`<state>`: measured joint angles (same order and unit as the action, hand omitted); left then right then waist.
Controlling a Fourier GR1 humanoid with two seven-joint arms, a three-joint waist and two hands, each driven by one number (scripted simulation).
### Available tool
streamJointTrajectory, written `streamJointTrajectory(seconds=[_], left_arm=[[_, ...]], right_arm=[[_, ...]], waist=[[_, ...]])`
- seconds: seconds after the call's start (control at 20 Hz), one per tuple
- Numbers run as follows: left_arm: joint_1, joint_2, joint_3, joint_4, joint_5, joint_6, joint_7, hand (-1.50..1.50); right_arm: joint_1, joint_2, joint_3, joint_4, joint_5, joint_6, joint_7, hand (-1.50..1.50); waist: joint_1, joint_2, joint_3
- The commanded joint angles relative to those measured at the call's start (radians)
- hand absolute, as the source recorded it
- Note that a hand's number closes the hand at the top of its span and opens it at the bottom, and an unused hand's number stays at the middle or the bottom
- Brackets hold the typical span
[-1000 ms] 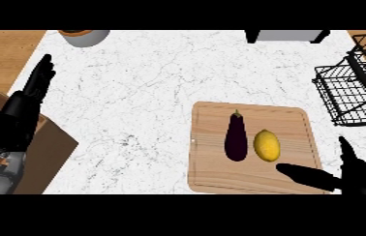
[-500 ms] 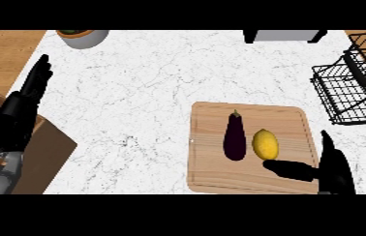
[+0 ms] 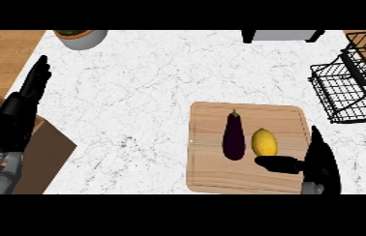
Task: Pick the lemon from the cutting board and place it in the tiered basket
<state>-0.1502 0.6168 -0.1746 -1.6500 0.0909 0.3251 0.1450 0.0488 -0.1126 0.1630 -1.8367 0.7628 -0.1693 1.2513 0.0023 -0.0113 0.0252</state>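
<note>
A yellow lemon (image 3: 265,141) lies on the wooden cutting board (image 3: 214,172), just right of a dark purple eggplant (image 3: 234,135). My right hand (image 3: 318,163) is at the board's lower right corner, fingers straight up along the board's right edge and thumb stretched left just below the lemon, not touching it. It holds nothing. The black wire tiered basket (image 3: 342,87) stands at the right edge of the counter, partly cut off. My left hand (image 3: 22,107) rests open at the left edge, fingers up.
A grey pot with greenery (image 3: 81,36) sits at the back left. A grey object on black legs (image 3: 282,36) stands at the back right. Brown wooden surface (image 3: 46,157) borders the white marble counter (image 3: 136,99) at the left.
My right hand has moved left and forward toward the lemon, turning so its fingers point up beside the board and the thumb reaches under the lemon. The left hand stayed put.
</note>
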Motion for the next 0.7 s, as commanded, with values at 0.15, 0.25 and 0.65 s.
streamJointTrajectory(seconds=[0.15, 0.25, 0.65], left_arm=[[0.040, -0.081, -0.032, 0.103, 0.003, 0.007, -0.044, 0.00], [0.061, -0.063, -0.007, 0.097, 0.020, -0.008, -0.058, 0.00], [0.043, -0.066, -0.002, 0.084, 0.024, -0.020, -0.027, 0.00]], right_arm=[[-0.047, 0.109, -0.019, 0.041, 0.072, 0.083, 0.235, -1.50], [-0.047, 0.111, -0.005, 0.039, 0.080, 0.064, 0.236, -1.50], [-0.076, 0.112, -0.073, 0.096, 0.069, 0.109, 0.205, -1.50]], waist=[[-0.013, 0.020, -0.030], [-0.004, 0.017, -0.030], [-0.009, 0.015, -0.028]])
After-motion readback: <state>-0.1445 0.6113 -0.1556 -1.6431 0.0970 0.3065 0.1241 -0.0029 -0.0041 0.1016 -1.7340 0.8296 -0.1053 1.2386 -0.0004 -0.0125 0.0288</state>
